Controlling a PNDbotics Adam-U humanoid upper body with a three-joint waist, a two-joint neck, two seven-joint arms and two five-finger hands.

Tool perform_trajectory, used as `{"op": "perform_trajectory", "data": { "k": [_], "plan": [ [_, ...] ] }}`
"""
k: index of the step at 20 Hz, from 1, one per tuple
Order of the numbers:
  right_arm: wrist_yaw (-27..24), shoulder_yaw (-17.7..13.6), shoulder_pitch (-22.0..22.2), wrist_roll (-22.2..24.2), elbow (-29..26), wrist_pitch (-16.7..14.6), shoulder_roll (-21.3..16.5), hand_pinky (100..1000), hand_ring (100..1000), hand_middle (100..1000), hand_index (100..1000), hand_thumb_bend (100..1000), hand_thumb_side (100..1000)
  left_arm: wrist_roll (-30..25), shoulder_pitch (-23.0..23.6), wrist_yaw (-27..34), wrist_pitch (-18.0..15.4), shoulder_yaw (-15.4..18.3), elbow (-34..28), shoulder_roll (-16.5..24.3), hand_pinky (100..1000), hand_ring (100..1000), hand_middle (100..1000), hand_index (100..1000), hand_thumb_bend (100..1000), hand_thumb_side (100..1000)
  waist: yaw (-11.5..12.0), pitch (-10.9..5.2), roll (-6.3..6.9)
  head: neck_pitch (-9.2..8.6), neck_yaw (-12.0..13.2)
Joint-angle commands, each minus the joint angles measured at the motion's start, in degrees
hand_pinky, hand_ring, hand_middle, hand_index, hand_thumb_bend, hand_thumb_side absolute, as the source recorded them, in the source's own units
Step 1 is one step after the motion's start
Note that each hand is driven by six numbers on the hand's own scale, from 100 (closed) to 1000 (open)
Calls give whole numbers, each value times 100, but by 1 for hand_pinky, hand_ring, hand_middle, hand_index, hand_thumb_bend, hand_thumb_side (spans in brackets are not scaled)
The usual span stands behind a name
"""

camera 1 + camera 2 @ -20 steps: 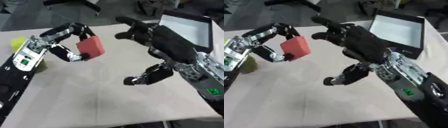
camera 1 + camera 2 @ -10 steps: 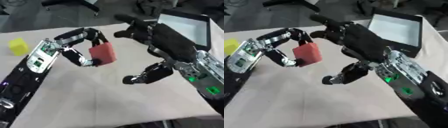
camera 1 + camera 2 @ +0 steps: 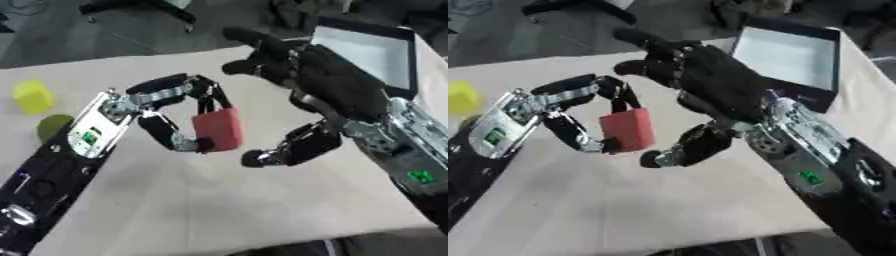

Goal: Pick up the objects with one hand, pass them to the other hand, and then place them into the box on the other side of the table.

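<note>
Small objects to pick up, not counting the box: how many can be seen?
3. A red block is held in the left robot hand; a yellow block sits at the table's far left; a green object lies beside the left arm, partly hidden. Others may be hidden behind the arms.

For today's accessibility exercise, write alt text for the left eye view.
The robot's left hand holds a red block above a beige table, beside its open right hand. A box sits at far right; a yellow block at far left.

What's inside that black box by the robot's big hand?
The box shows only a pale bare floor inside. The right hand covers its near left corner, so I can't see there.
</note>
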Motion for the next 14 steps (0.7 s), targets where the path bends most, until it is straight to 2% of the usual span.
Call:
{"op": "perform_trajectory", "data": {
  "k": [1,14],
  "plan": [
    [7,-21,-86,29,-102,1,-27,616,710,1000,869,722,375,-1650,-191,263,-1460,-28,-270,21,499,380,390,630,100,244,6,-56,-25,-13,-20],
    [4,-2,-45,55,-102,9,-23,615,710,1000,856,720,373,-1650,-318,949,-647,-47,-733,-20,493,373,383,625,100,246,16,-59,-27,-13,-52]
  ]
}}
